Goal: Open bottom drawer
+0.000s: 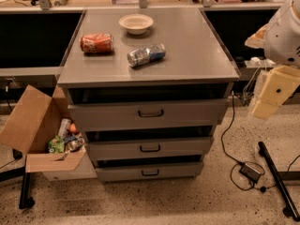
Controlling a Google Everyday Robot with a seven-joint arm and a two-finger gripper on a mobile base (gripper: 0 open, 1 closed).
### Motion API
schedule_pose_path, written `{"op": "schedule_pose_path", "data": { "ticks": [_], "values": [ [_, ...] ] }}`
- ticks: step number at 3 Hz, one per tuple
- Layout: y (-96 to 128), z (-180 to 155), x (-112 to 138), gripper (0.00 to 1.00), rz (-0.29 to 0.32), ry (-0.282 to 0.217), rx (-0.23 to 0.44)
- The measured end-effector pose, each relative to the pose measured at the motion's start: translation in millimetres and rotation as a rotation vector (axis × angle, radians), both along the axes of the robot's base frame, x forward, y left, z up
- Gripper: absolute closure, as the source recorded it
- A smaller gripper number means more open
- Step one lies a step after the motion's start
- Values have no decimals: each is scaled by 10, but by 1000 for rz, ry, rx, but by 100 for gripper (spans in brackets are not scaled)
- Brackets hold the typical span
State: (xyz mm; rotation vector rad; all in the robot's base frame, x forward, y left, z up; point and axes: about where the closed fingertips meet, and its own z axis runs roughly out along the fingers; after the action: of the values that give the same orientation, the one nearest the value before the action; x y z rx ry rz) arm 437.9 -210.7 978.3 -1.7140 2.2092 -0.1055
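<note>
Jaws are wide apart on the gripper [274, 95], which hangs at the right edge of the frame, beside the cabinet [197, 55]. The bottom drawer [150, 171] sits lower centre, lowest of three, well apart from the gripper.

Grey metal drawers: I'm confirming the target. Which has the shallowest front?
The lowest grey metal drawer, nearest the floor; the middle drawer and top drawer have taller fronts. The cream gripper hangs right of the cabinet.
</note>
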Motion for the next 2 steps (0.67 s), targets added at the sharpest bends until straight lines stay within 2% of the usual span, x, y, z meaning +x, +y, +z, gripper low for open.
{"op": "schedule_pose_path", "data": {
  "ticks": [1, 2],
  "values": [
    [0, 0, 0, 0, 0, 0, 0],
    [40, -236, -2, 0, 26, 35, 10]
  ]
}}
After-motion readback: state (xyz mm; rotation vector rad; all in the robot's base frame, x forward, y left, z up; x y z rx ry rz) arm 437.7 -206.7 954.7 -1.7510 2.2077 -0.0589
